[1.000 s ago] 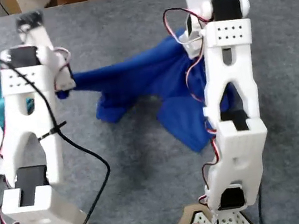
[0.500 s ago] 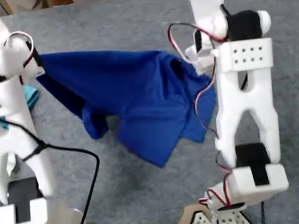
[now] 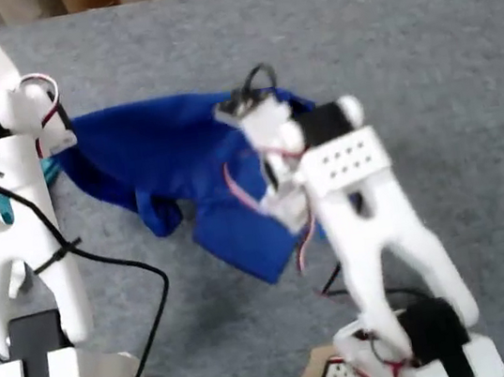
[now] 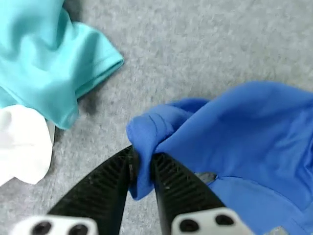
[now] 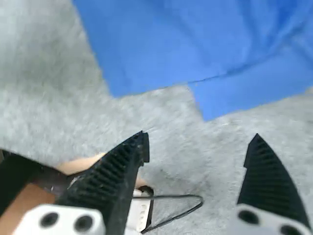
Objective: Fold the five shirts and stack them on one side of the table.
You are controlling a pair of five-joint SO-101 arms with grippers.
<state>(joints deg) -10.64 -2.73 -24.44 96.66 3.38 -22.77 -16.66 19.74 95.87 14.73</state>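
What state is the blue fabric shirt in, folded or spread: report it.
Not folded: blue fabric shirt is crumpled, partly spread, one edge pinched by the left gripper.

A fixed camera looks steeply down over the grey carpet-like table point(image 3: 440, 47) from well above. Two wrist-mounted cameras point down at that table from close by. All three views share the crumpled blue fabric shirt point(image 3: 162, 154).

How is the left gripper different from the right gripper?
The left gripper is shut on a fold of the blue shirt; the right gripper is open and empty. The left one touches the shirt; the right one hangs over the table beside it. Both have black ribbed fingers.
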